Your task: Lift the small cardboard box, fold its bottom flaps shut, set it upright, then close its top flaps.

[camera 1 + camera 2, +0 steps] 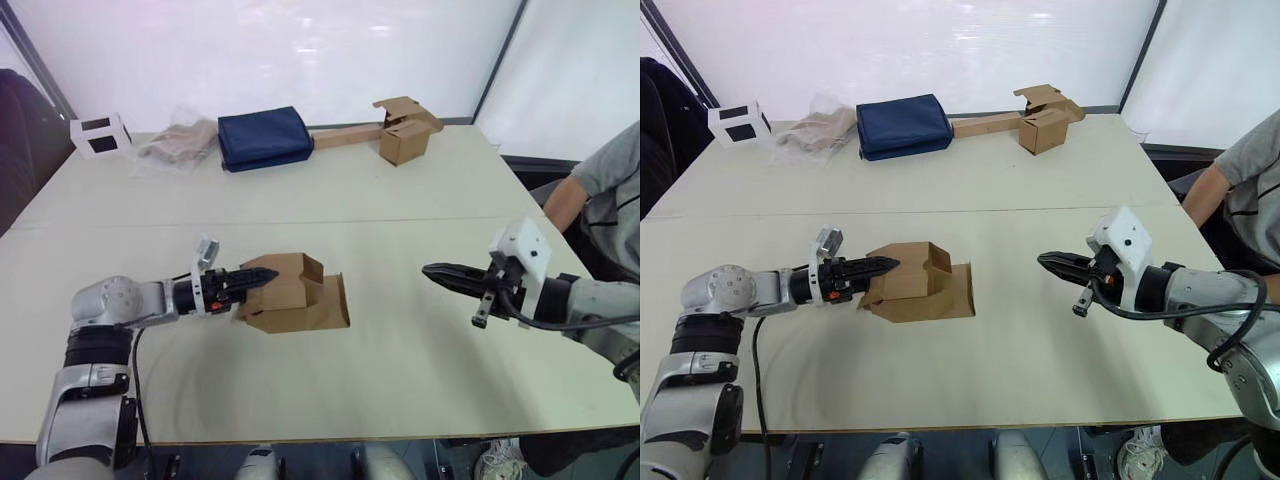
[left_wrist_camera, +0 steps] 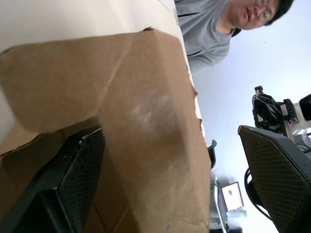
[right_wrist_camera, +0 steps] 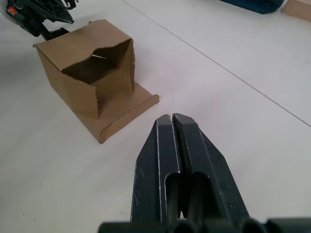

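The small cardboard box [image 1: 290,295] lies on its side on the white table [image 1: 400,380], left of centre. Its open end [image 3: 99,73] faces my right gripper. One flap [image 3: 131,104] lies flat on the table at that end, and another [image 1: 312,266] sticks up. My left gripper [image 1: 262,276] is at the box's left end. It is open, with a cardboard panel [image 2: 146,121] standing between its fingers [image 2: 73,179]. My right gripper [image 1: 432,270] hovers shut and empty above the table, well to the right of the box.
At the back stand another brown box [image 1: 405,135] joined to a long cardboard strip, a navy blue bag [image 1: 263,138], a clear plastic bag [image 1: 180,143] and a white cube [image 1: 100,135]. A person [image 1: 610,190] sits at the table's right side.
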{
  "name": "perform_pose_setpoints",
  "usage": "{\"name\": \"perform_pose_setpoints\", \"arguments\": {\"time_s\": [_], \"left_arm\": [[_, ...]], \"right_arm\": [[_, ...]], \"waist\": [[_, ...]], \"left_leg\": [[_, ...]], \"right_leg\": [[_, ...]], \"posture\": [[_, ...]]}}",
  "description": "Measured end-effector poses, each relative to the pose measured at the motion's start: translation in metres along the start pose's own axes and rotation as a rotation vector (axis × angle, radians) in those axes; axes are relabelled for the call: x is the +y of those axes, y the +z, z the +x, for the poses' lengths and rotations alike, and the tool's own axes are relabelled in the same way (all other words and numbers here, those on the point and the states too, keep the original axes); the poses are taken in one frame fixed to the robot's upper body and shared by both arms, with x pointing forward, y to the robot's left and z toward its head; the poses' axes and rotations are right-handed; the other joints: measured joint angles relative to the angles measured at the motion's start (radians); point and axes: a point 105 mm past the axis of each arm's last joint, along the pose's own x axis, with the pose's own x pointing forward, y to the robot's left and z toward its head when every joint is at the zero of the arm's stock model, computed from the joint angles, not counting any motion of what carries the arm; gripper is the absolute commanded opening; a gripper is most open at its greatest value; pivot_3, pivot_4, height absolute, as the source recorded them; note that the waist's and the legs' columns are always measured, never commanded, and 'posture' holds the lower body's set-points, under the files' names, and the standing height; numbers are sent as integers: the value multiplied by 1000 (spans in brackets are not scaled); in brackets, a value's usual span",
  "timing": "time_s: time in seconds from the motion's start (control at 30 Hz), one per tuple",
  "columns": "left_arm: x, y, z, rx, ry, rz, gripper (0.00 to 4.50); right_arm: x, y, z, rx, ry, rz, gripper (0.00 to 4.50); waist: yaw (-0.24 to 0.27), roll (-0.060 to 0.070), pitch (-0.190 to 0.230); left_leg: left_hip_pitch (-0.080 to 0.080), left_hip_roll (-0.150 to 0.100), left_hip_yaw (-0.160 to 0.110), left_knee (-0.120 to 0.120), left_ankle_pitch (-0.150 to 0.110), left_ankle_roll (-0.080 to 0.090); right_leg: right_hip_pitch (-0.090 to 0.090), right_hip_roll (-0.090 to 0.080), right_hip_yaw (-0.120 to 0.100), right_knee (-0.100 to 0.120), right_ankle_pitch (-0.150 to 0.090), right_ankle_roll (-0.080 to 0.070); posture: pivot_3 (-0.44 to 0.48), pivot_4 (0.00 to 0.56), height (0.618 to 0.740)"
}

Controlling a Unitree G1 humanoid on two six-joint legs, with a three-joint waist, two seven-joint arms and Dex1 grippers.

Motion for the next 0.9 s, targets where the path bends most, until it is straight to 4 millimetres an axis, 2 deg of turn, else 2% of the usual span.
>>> {"name": "perform_pose_setpoints", "arguments": {"time_s": [0.03,0.13,0.33,0.4,0.67,0.8,0.87,0.9], "left_arm": [[-1,2,1,0,-3,6,3916],[-2,2,1,1,-5,10,2939],[-2,1,2,4,-15,2,504],[-2,1,2,4,-20,2,31],[-7,0,-2,3,-32,-10,31],[-24,5,-3,-11,-66,49,31],[-36,10,-3,-29,-86,119,31],[-47,14,-2,-51,-104,209,31]], "right_arm": [[0,0,0,0,-3,0,0],[0,0,0,-1,-6,-1,0],[-1,0,0,0,-15,0,0],[0,0,0,-1,-15,-3,0],[0,0,0,-4,-18,-2,0],[1,1,1,-18,-17,11,0],[1,2,3,-38,-21,22,0],[0,4,4,-55,-26,27,0]], "waist": [[0,0,0],[-1,0,0],[-1,0,0],[0,0,0],[-1,0,0],[-1,0,0],[0,0,0],[0,0,0]], "left_leg": [[0,0,0,0,0,0],[0,0,0,0,0,0],[0,0,0,0,0,0],[0,0,0,0,0,0],[0,0,0,0,0,0],[0,0,0,0,0,0],[0,0,0,0,0,0],[0,0,0,0,0,0]], "right_leg": [[0,0,0,0,0,0],[0,0,0,0,0,0],[0,0,0,0,0,0],[0,0,0,0,0,0],[0,0,0,0,0,0],[0,0,0,0,0,0],[0,0,0,0,0,0],[0,-1,0,0,0,0]], "posture": [[0,150,740],[0,150,740],[0,150,740],[0,150,740],[0,150,740],[0,150,740],[0,150,740],[0,150,740]]}}
